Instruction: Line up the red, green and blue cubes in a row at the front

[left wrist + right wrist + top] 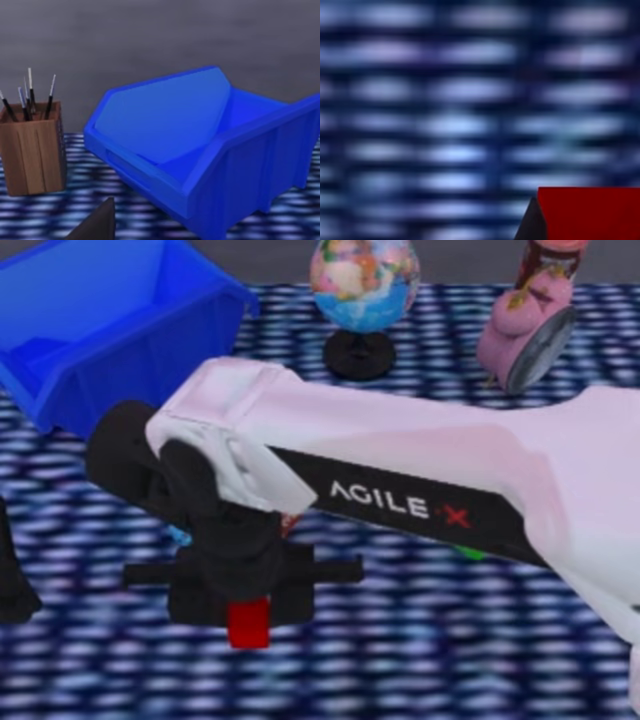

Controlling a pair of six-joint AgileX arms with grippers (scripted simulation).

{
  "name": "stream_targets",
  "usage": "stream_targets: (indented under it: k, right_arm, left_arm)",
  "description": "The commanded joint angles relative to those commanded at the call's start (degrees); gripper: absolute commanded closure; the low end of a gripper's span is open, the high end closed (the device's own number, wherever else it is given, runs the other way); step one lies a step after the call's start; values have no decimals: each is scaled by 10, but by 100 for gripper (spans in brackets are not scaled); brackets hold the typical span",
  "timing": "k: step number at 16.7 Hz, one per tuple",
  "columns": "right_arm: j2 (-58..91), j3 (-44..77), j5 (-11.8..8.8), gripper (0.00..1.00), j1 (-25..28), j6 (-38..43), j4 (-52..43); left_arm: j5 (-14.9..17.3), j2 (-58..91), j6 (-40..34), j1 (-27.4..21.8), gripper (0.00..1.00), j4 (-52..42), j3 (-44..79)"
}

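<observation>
My right arm reaches across the table from the right, and its gripper (pixel 248 612) points down at front left of centre. It is shut on the red cube (pixel 248 625), which the right wrist view shows as a red face (pixel 590 215) against one dark finger (pixel 532 225). Only a sliver of the green cube (pixel 470 553) peeks out under the forearm. The blue cube is hidden. My left arm (pixel 10 585) is parked at the table's left edge, and one finger (pixel 97 222) shows far to one side in its wrist view.
A large blue bin (pixel 100 330) stands at back left. A globe (pixel 362 290) and a pink clock (pixel 530 335) stand along the back. A wooden brush holder (pixel 32 147) sits beside the bin. A light-blue bit (pixel 180 536) shows beside the right wrist.
</observation>
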Motion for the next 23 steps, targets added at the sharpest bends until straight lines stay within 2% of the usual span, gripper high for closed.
stream_targets:
  k: [5,10,23]
  right_arm:
    - [19,-77,0,100,1,3,100]
    - [23,-92,1,100,2,3,116]
    - [23,-92,1,2,2,3,116]
  left_arm:
    - [0,0,0,0,0,0,0]
    - [0,0,0,0,0,0,0]
    - [0,0,0,0,0,0,0]
